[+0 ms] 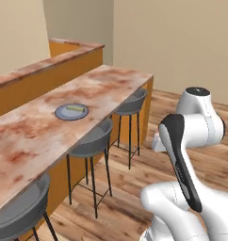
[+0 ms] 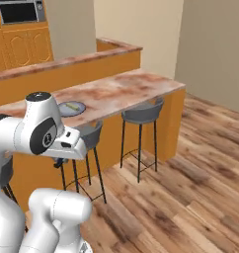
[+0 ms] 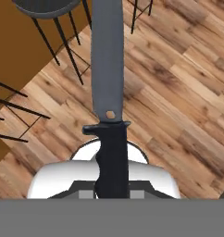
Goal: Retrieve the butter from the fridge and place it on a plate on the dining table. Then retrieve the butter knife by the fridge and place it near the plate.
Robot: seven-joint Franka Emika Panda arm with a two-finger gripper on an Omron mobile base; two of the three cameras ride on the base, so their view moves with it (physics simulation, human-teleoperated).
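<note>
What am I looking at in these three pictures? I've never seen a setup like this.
A rendered kitchen with a white robot arm on a driving base. Two pictures come from cameras on the base, behind the arm to its left and right. They show the dining table, with stools along its side and the butter lying on the plate. The third looks along the end effector, down at the wooden floor. It is shut on the butter knife by the dark handle, grey blade pointing toward the top of the picture.
</note>
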